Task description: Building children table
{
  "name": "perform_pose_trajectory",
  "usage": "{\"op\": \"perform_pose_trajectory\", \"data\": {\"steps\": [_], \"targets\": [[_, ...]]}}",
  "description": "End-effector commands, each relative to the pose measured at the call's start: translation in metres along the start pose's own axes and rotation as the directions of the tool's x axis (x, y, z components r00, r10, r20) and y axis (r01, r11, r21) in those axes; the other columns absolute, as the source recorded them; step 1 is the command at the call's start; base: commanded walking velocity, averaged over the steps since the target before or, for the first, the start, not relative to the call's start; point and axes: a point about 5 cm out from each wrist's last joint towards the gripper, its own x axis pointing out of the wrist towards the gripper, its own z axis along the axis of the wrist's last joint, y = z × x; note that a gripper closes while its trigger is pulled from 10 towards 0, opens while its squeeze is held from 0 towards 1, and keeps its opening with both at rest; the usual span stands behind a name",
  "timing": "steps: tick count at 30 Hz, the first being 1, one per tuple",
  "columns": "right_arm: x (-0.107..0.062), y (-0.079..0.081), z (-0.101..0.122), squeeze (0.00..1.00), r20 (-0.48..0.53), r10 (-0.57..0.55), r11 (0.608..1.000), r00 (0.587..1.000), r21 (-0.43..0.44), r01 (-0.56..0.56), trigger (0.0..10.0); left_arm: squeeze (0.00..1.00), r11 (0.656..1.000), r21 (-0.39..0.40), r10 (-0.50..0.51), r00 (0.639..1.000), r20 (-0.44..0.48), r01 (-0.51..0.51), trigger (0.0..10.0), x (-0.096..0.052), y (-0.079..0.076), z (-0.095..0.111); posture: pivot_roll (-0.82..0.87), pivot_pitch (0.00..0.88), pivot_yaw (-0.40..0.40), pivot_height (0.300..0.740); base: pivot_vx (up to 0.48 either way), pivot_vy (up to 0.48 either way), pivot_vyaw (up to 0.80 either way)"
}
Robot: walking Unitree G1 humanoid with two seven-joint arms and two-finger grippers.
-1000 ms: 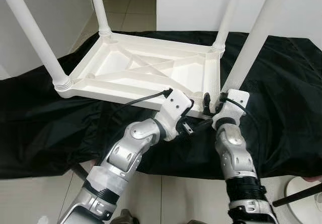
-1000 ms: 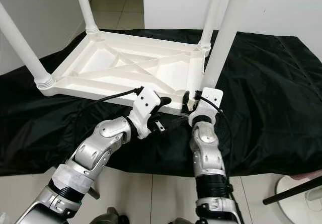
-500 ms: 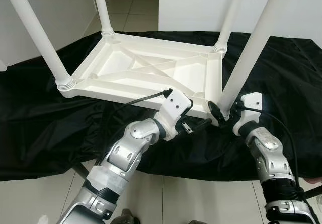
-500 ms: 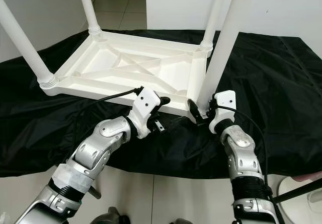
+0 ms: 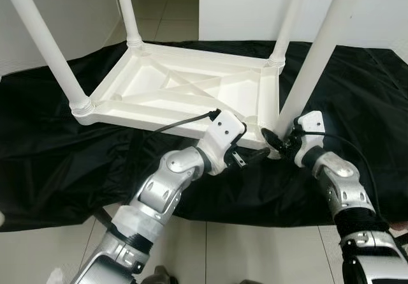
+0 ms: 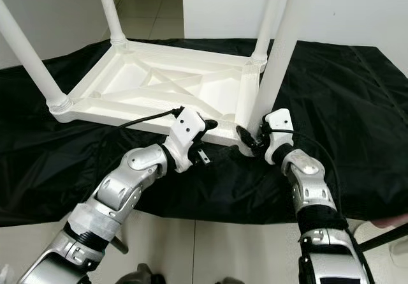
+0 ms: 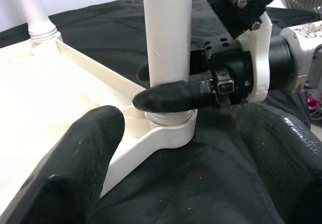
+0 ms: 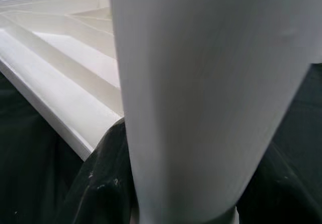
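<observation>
upturned white table (image 5: pixel 191 89) on black cloth (image 5: pixel 57 150) | right tool (image 5: pixel 275 142) clasps near leg (image 5: pixel 312 60) base | left tool (image 5: pixel 255 156) beside

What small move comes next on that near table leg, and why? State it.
Probably twist the leg further into its corner socket: the right gripper is clamped around its base, while the left gripper hovers open beside the upside-down tabletop.

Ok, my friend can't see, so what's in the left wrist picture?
The robot's right tool is closed around a white table leg near its bottom. The leg stands in a corner of the upside-down white table, which lies on a black cloth.
</observation>
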Motion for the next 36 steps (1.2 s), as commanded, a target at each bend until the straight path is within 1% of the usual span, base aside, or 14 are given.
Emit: {"op": "perform_pose_trajectory", "data": {"steps": [1, 7, 8, 9, 10, 20, 24, 28, 29, 31, 33, 34, 35, 36], "targets": [[0.001, 0.002, -0.008, 0.00, -0.055, 0.037, 0.998, 0.998, -0.042, -0.040, 0.0, 0.00, 1.000, 0.022, -0.022, 1.000, 0.010, 0.022, 10.0, 0.002, 0.001, 0.004, -0.02, 0.000, 0.048, 0.740, 0.000, 0.000, 0.00], [-0.005, -0.002, -0.015, 0.00, -0.083, 0.051, 0.998, 0.995, -0.029, -0.053, 0.0, 0.00, 1.000, 0.019, -0.017, 1.000, 0.012, 0.017, 10.0, 0.002, 0.002, 0.004, -0.02, 0.000, 0.047, 0.740, 0.000, 0.000, 0.00], [-0.006, -0.002, -0.016, 0.00, -0.085, 0.052, 0.998, 0.995, -0.027, -0.055, 6.9, 0.00, 1.000, 0.019, -0.016, 1.000, 0.012, 0.016, 10.0, 0.001, 0.001, 0.004, -0.02, 0.000, 0.046, 0.740, 0.000, 0.000, 0.00], [-0.006, -0.002, -0.016, 0.00, -0.085, 0.052, 0.998, 0.995, -0.027, -0.055, 6.9, 0.00, 1.000, 0.019, -0.016, 1.000, 0.012, 0.016, 10.0, 0.001, 0.001, 0.004, -0.02, 0.000, 0.046, 0.740, 0.000, 0.000, 0.00], [-0.007, -0.001, -0.016, 0.00, -0.082, 0.046, 0.999, 0.996, -0.019, -0.048, 10.0, 0.00, 1.000, 0.019, -0.017, 1.000, 0.012, 0.017, 10.0, 0.001, 0.001, 0.004, -0.02, 0.000, 0.045, 0.740, 0.000, 0.000, 0.00], [0.001, 0.007, -0.014, 0.00, -0.045, -0.115, 0.989, 0.992, 0.084, 0.118, 10.0, 0.00, 1.000, 0.012, -0.020, 1.000, 0.011, 0.020, 10.0, 0.000, -0.001, 0.002, -0.03, 0.000, 0.040, 0.740, 0.000, 0.000, 0.00], [0.009, 0.022, -0.009, 0.00, -0.015, -0.235, 0.961, 0.972, 0.146, 0.234, 10.0, 0.00, 1.000, 0.006, -0.025, 1.000, 0.011, 0.024, 10.0, 0.000, -0.004, 0.001, -0.03, 0.000, 0.033, 0.740, 0.000, 0.000, 0.00], [0.011, 0.028, -0.007, 0.00, -0.023, -0.316, 0.929, 0.949, 0.197, 0.314, 10.0, 0.00, 1.000, 0.002, -0.022, 1.000, 0.006, 0.022, 10.0, -0.002, -0.004, 0.000, -0.02, 0.000, 0.028, 0.740, 0.000, 0.000, 0.00], [0.011, 0.030, -0.007, 0.00, -0.033, -0.376, 0.903, 0.926, 0.212, 0.375, 10.0, 0.00, 1.000, 0.000, -0.020, 1.000, 0.004, 0.020, 10.0, -0.002, -0.005, -0.001, -0.02, 0.000, 0.023, 0.740, 0.000, 0.000, 0.00], [0.011, 0.030, -0.007, 0.00, -0.033, -0.376, 0.903, 0.926, 0.212, 0.375, 10.0, 0.00, 1.000, 0.000, -0.020, 1.000, 0.004, 0.020, 10.0, -0.002, -0.005, -0.001, -0.02, 0.000, 0.023, 0.740, 0.000, 0.000, 0.00], [0.011, 0.034, -0.008, 0.00, -0.060, -0.493, 0.837, 0.868, 0.238, 0.492, 10.0, 0.00, 1.000, -0.002, -0.015, 1.000, 0.001, 0.015, 10.0, -0.004, -0.005, -0.002, -0.01, 0.000, 0.012, 0.740, 0.000, 0.000, 0.00], [0.011, 0.034, -0.008, 0.00, -0.060, -0.493, 0.837, 0.868, 0.238, 0.492, 10.0, 0.00, 1.000, -0.002, -0.015, 1.000, 0.001, 0.015, 10.0, -0.004, -0.005, -0.002, -0.01, 0.000, 0.012, 0.740, 0.000, 0.000, 0.00], [0.010, 0.039, -0.006, 0.00, -0.085, -0.631, 0.725, 0.771, 0.288, 0.625, 10.0, 0.00, 1.000, -0.004, -0.006, 1.000, 0.002, 0.006, 10.0, -0.005, -0.005, -0.003, 0.00, 0.000, 0.001, 0.740, 0.000, 0.000, 0.00], [0.010, 0.040, -0.006, 0.00, -0.094, -0.660, 0.695, 0.745, 0.301, 0.654, 10.0, 0.00, 1.000, -0.005, -0.004, 1.000, 0.002, 0.004, 10.0, -0.005, -0.005, -0.003, 0.00, 0.000, 0.001, 0.740, 0.000, 0.000, 0.00]]}}
